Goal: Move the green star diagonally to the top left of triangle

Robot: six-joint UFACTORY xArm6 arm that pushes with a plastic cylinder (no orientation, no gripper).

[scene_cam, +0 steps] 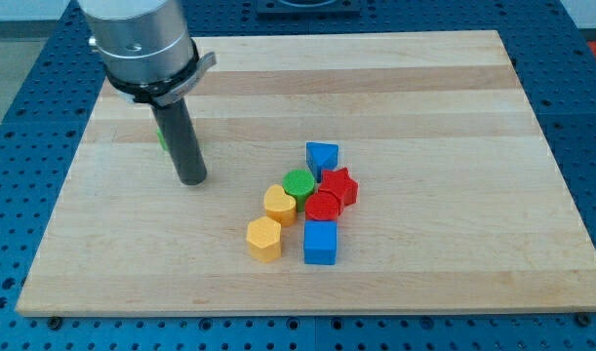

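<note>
My tip (192, 181) stands on the wooden board (424, 88), in the left half of the view, well apart from the group of blocks. It is a bare rod, so it holds nothing and grips nothing. Just behind the rod a small green piece (162, 135) shows at its left edge; most of it is hidden, so I cannot tell its shape for sure, but it may be the green star.

The other blocks lie together near the middle of the board, toward the view's bottom. The blue triangle (322, 156) is at the top of this group. Below it are the green round block (298, 183) and, to the right, the red star (339, 185). A red round block (323, 206) touches the red star and the green round block. The yellow heart block (279, 204) sits just left of the green round one. Lower down, the yellow hexagon block (263, 239) and the blue cube (320, 242) stand side by side with a small gap.

The board is light wood with a plain grain. Under it is a blue table (24, 117) with rows of small holes.
</note>
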